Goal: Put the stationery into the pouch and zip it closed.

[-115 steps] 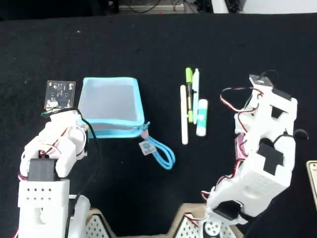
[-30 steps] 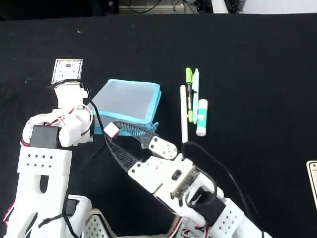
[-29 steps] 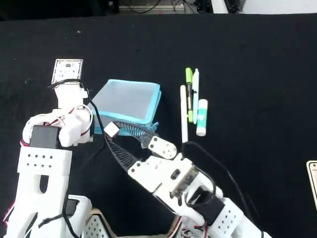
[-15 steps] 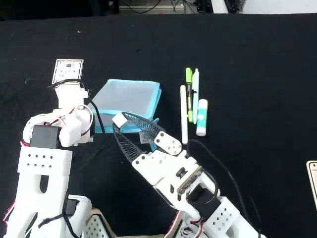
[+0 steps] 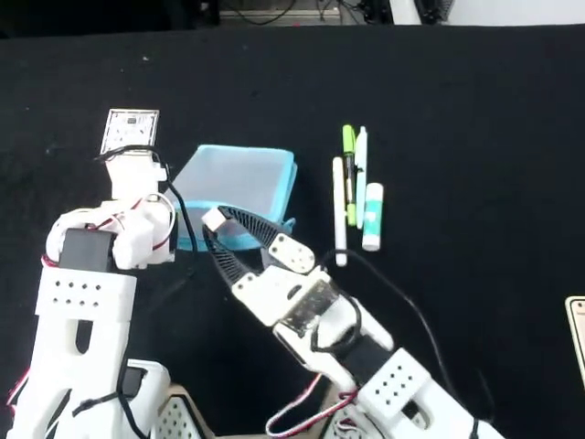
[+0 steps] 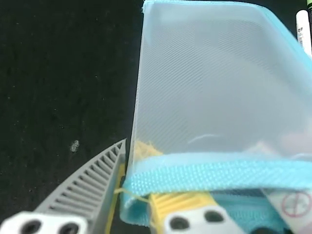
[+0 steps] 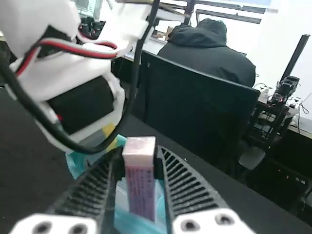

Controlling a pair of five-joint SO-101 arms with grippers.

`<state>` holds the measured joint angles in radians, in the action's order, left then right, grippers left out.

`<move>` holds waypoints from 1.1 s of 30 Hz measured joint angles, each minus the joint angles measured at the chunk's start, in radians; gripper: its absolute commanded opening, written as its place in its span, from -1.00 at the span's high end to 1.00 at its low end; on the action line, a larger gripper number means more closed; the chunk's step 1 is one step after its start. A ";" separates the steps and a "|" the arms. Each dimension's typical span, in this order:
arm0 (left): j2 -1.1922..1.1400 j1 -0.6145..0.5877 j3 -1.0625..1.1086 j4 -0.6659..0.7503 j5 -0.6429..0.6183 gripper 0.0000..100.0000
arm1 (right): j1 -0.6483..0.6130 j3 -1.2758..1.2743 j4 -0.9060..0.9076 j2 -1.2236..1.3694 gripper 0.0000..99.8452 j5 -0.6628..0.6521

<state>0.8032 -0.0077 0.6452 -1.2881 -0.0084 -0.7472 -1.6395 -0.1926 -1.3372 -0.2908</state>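
The translucent pouch (image 5: 236, 183) with blue trim lies left of centre, and its near corner (image 6: 146, 175) is raised. My left gripper (image 6: 131, 168) is shut on that corner, one grey ribbed finger (image 6: 83, 195) outside and a yellow-padded one under the mesh. My right gripper (image 5: 227, 240) sits at the pouch's near edge, shut on a small pink-and-white eraser block (image 7: 139, 183). The same block (image 5: 213, 220) shows white from above. To the right lie a white pen (image 5: 339, 215), a green highlighter (image 5: 348, 174), another white pen (image 5: 362, 169) and a glue stick (image 5: 372, 218).
The black table (image 5: 475, 137) stretches open to the right and behind the stationery. A tan object (image 5: 578, 320) pokes in at the right edge. My right arm's body (image 5: 366, 366) crosses the near middle.
The right arm swung in from its folded pose at the right. In the last second its gripper carried the block closer to the pouch's near edge. The left arm kept hold of the pouch's corner.
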 measured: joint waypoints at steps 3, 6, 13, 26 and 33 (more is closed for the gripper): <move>-0.003 0.000 0.000 0.000 0.000 0.94 | 0.000 0.038 0.014 0.034 0.97 0.000; -0.005 0.000 0.000 0.000 0.000 0.94 | 0.000 0.087 0.107 0.034 0.95 0.000; -0.005 0.000 0.002 0.002 0.000 0.94 | 0.000 0.281 0.520 0.008 0.59 0.064; -0.003 0.000 0.002 0.002 0.000 0.94 | 0.002 0.419 0.855 0.017 0.63 0.170; -0.002 0.000 0.002 0.002 0.000 0.94 | 0.002 0.463 0.914 0.017 0.63 0.170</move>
<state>0.8017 -0.0077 0.6467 -1.2866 -0.0084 -0.7457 -1.1761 0.7219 -1.3203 -0.1204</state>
